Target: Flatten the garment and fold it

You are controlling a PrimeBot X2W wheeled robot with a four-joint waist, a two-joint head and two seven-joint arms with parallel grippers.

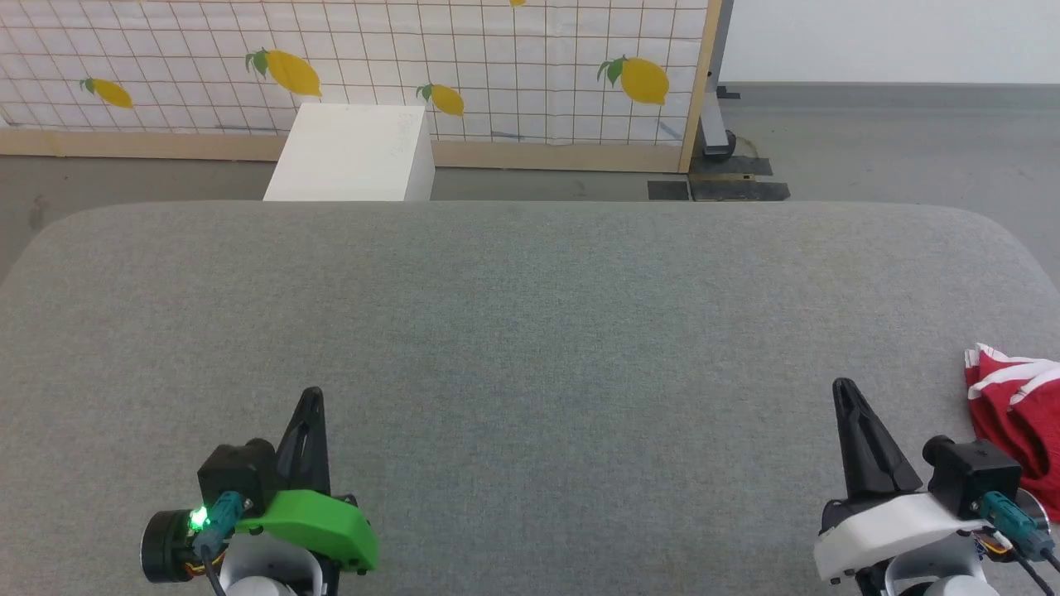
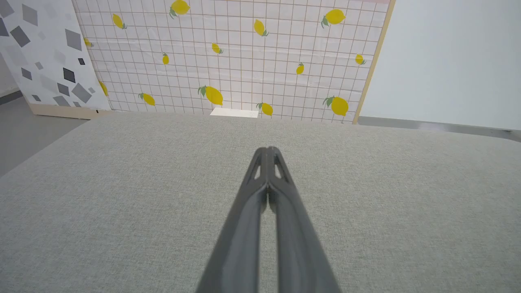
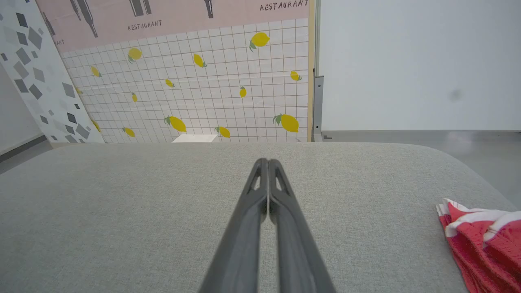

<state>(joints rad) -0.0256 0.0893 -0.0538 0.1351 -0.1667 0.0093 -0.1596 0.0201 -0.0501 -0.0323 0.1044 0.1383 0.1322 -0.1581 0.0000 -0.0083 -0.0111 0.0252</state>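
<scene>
Head view: our left gripper (image 1: pixel 312 392) and right gripper (image 1: pixel 843 384) are closed on nothing; the garment (image 1: pixel 1017 407) lies bunched at the right edge of the table (image 1: pixel 530 290).

Grey cloth-covered table (image 1: pixel 530 331), rounded corners. White box (image 1: pixel 352 153) on grey floor (image 1: pixel 894 157) behind far edge. Lemon-print grid panel (image 1: pixel 497 66) upright beyond; white wall (image 1: pixel 886 37) at right.

Green-shelled left gripper (image 1: pixel 312 394), white-shelled right gripper (image 1: pixel 843 386); 2 plugs (image 1: pixel 1004 511) seemingly teal.

The garment (image 1: pixel 1009 422) is soft cloth (the table (image 1: pixel 530 331), matt woven fabric).
</scene>
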